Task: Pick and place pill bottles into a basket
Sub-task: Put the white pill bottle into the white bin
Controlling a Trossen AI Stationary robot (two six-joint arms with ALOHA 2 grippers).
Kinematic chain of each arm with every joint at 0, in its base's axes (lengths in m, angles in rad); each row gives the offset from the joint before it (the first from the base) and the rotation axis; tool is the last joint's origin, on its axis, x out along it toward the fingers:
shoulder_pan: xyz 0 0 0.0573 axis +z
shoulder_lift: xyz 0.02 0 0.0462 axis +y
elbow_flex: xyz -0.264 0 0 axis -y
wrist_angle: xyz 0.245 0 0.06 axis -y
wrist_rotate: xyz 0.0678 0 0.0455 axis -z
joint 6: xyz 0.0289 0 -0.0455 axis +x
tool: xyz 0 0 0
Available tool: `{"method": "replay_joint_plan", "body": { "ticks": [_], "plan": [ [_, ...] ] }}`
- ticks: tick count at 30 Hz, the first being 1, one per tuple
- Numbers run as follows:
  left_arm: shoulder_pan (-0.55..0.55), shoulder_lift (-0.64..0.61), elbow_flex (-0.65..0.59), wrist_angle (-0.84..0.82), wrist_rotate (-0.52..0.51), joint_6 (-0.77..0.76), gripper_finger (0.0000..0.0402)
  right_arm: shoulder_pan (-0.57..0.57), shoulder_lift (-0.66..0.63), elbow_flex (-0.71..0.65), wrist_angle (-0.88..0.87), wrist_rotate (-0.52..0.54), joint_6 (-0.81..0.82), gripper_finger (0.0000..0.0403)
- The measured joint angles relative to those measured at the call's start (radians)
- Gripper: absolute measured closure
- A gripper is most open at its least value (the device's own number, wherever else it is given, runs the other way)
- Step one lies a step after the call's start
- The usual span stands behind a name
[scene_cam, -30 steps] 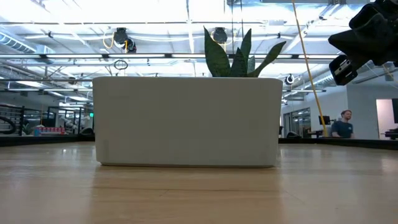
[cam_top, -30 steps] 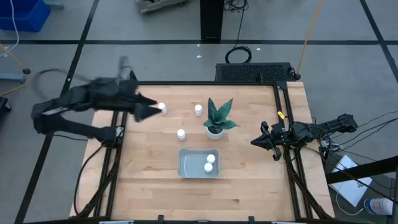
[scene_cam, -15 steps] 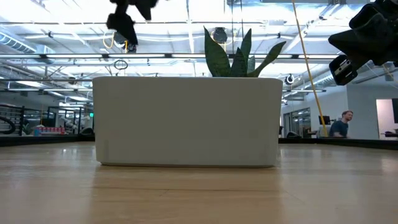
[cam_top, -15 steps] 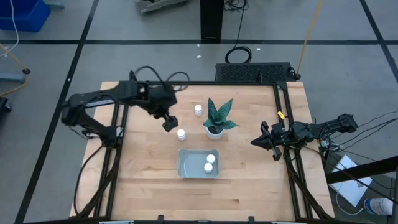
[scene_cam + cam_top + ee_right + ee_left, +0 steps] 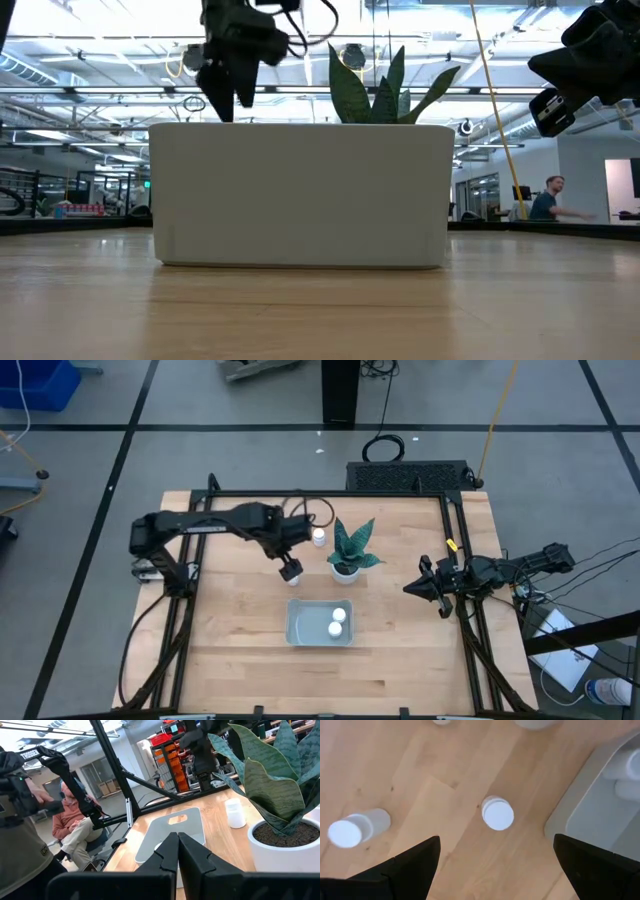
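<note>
My left gripper [image 5: 290, 569] is open and hangs above a small white pill bottle [image 5: 497, 813] that stands upright on the table, left of the potted plant [image 5: 347, 548]. The bottle shows between and beyond the spread fingers, untouched. A second bottle [image 5: 354, 828] stands nearby; my left arm hides it in the high view. A third [image 5: 319, 537] stands by the plant's far side. Two bottles [image 5: 337, 621] lie in the grey-blue basket [image 5: 297, 622]. My right gripper [image 5: 410, 588] is shut and empty at the table's right.
The potted plant in its white pot stands just right of my left gripper, behind the basket [image 5: 300, 195] in the low view. Black frame rails run along the table's left and right edges. People [image 5: 75, 817] sit beyond the table. Bare wood lies near the front edge.
My left gripper has swung from the far-left bottle toward the table's right and near side and has come down. It now stands over the bottle left of the plant. No bottle has moved.
</note>
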Motion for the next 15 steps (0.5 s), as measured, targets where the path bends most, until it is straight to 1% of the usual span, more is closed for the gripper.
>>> {"method": "replay_joint_plan", "body": {
  "ticks": [6,10,15],
  "plan": [
    [-0.008,0.055,0.0,-0.005,0.004,0.021,0.0007,0.0,0.0,0.0,0.0,0.0,0.0,0.0399],
    [-0.026,0.068,-0.011,0.0,0.001,0.024,0.0007,0.0,0.0,0.0,0.0,0.0,0.0,0.0399],
    [-0.043,0.068,-0.039,0.081,-0.003,0.054,0.0007,0.0,0.0,0.0,0.0,0.0,0.0,0.0399]
  ]
}}
